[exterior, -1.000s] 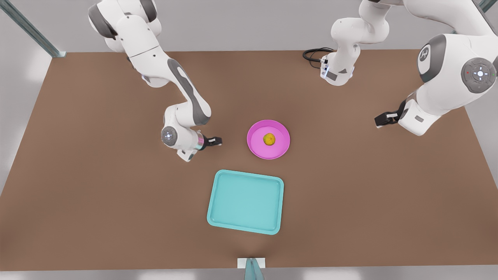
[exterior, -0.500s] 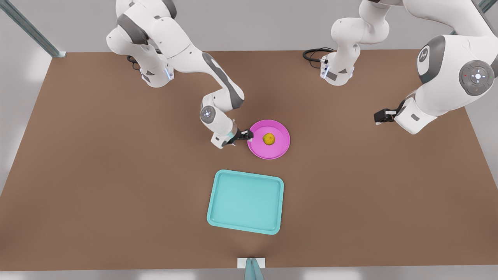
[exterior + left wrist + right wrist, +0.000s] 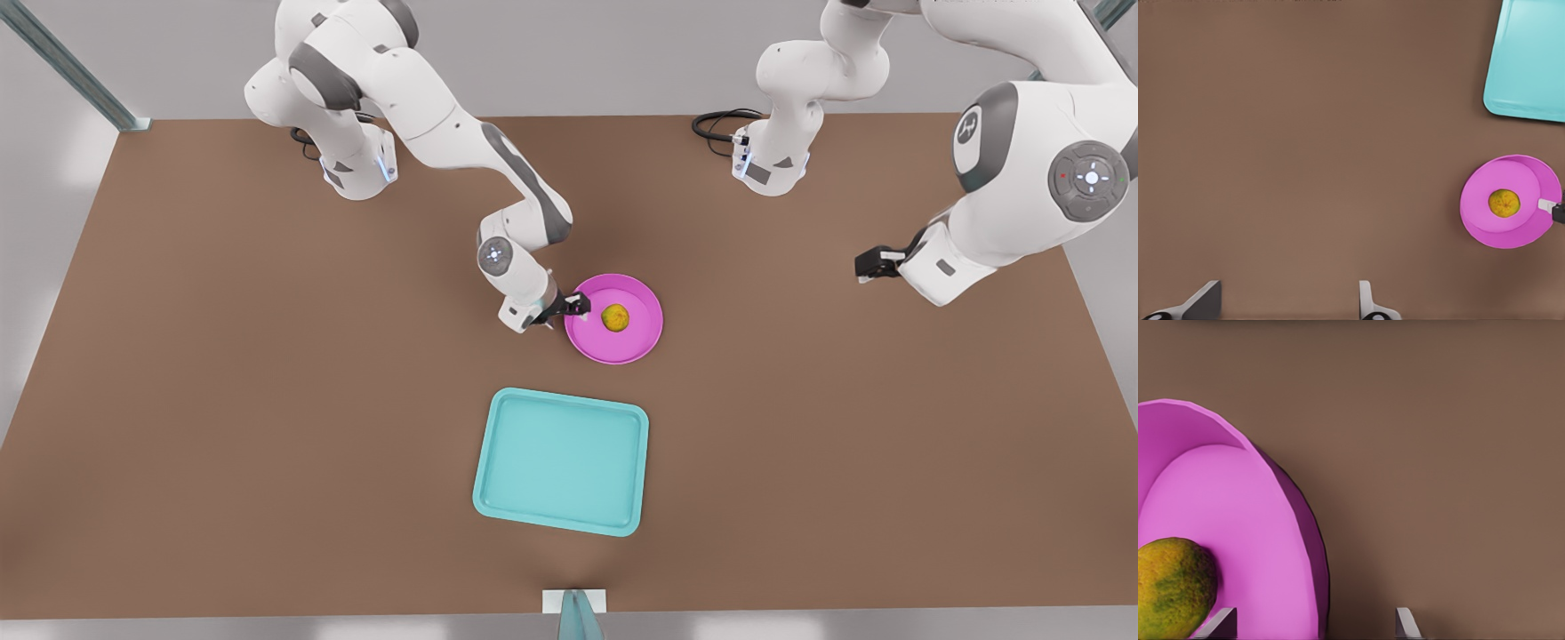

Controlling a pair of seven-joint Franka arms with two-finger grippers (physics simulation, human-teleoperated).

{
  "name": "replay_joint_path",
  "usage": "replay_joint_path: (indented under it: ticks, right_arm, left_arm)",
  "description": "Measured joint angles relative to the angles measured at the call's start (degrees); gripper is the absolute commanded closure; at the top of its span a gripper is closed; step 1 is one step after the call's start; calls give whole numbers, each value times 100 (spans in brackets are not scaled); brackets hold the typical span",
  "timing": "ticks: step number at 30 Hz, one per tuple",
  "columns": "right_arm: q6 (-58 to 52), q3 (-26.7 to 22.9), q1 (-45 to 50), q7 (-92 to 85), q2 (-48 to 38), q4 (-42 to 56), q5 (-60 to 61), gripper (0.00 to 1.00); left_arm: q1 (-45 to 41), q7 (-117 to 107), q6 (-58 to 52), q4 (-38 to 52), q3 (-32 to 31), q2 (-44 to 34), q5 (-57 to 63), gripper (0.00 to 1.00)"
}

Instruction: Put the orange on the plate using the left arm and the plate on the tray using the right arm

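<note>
— Contents, right wrist view?
— Plate (image 3: 1245, 540), pink, raised rim, on brown table (image 3: 1438, 453). Orange (image 3: 1171, 587) resting inside.
— Gripper?
— Right gripper (image 3: 1315, 623): fingers spread, straddling the plate's rim.

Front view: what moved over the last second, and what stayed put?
The right pincer swept across the table from the front view's left to the plate rim, fingers open astride it. The left pincer barely shifted. Orange, plate and tray stayed put.

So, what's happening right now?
Right gripper open astride plate rim. Left gripper open, waiting aside. Orange on plate; plate off the tray. Nothing between them.
</note>
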Motion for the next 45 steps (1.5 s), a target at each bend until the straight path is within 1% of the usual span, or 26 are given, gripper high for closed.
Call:
replay_joint_path:
  ticks: [3, 6, 10, 16, 20, 23, 26, 30, 34, 37, 42, 43, 44, 45]
  right_arm:
    - [21, 8, 3, 29, 8, -3, -1, 38]
    - [30, 9, 0, 51, 11, -4, 0, 62]
    - [36, 9, -6, 73, 11, 0, 1, 78]
    - [45, 10, -10, 73, -58, 26, 6, 79]
    - [48, 10, -86, 77, -293, 35, 15, 79]
    - [35, 10, -337, 82, -460, 117, 21, 79]
    - [8, 9, -781, 90, -447, 430, 37, 79]
    - [-131, 2, -1513, 92, -215, 1094, 53, 79]
    - [-399, -6, -2026, 84, 253, 1854, 47, 79]
    - [-573, -8, -2224, 73, 545, 2201, 24, 79]
    - [-750, -6, -2279, 55, 675, 2293, 10, 79]
    - [-772, -3, -2276, 53, 679, 2294, 8, 62]
    - [-791, -1, -2274, 56, 685, 2290, 5, 0]
    - [-808, -1, -2274, 58, 692, 2288, 4, 0]
  left_arm:
    - [1, 32, 0, 5, -6, 24, 0, 0]
    - [-10, 59, 1, 6, -8, 24, -1, 0]
    - [-3, 90, -2, 6, -8, 29, -9, 0]
    - [-3, 125, -11, 6, -8, 24, -12, 0]
    - [-3, 141, -18, 6, -8, 23, -8, 0]
    - [1, 155, -19, 6, -8, 30, -18, 0]
    - [0, 166, -16, 6, -8, 58, -23, 0]
    - [-3, 176, -19, 6, -8, 67, -27, 0]
    - [-3, 183, -26, 6, -8, 66, -23, 0]
    - [-3, 186, -30, 13, -8, 64, -9, 0]
    - [-2, 193, -29, 15, -8, 67, 1, 0]
    - [-3, 193, -29, 15, -8, 67, 3, 0]
    - [-3, 194, -29, 15, -8, 67, 4, 0]
    - [-3, 195, -29, 15, -8, 67, 7, 0]
